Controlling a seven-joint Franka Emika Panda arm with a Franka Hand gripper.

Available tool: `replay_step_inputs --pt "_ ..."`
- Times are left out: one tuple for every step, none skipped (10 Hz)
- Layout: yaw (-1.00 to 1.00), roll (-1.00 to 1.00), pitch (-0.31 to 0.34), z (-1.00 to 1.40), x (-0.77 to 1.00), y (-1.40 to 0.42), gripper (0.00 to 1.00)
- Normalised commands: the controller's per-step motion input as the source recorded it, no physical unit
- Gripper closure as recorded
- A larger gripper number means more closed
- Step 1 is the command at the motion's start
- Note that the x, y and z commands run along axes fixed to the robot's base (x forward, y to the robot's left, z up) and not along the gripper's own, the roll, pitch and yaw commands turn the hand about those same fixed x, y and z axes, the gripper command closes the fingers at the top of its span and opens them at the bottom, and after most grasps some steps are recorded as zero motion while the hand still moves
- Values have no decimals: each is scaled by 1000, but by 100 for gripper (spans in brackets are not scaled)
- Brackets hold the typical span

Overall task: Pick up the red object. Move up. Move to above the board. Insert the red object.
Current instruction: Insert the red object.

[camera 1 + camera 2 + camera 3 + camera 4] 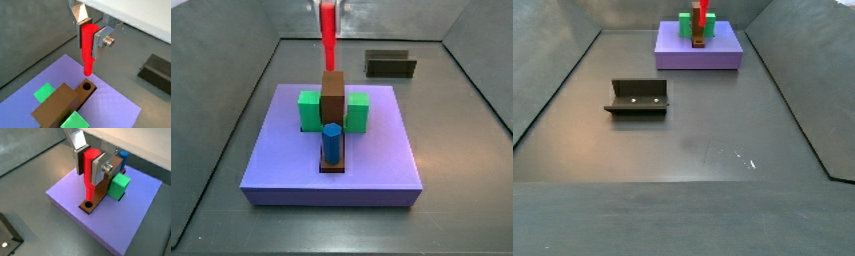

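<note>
Silver fingers [103, 39] of the tool [91, 31] sit nearest the lens, closed on the upper end of the red object [88, 50], which hangs upright over the board [130, 230]. That board lies near the counter's [687, 150] far edge in a side view, the fixture [637, 97] well apart at mid-counter. Directly below the peg's tip is a round hole [86, 87] in the brown block [333, 100]. Judging by both wrist views, descend straight and slowly, keeping the peg vertical and centred, releasing only once seated.
</note>
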Motion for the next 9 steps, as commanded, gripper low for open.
replay_step_inputs --pt "-23 -27 0 -414 54 0 100" --pt "0 0 0 -317 3 0 100" --pt "0 64 -11 -240 43 -137 100" --pt "0 123 -3 -203 51 -57 100" --pt "0 147 0 -143 166 -54 100" --pt "0 186 0 -63 194 0 100" --pt "0 159 0 -66 226 0 100" --pt "23 131 0 -60 277 -29 100" --pt "0 90 -11 -154 117 -31 100"
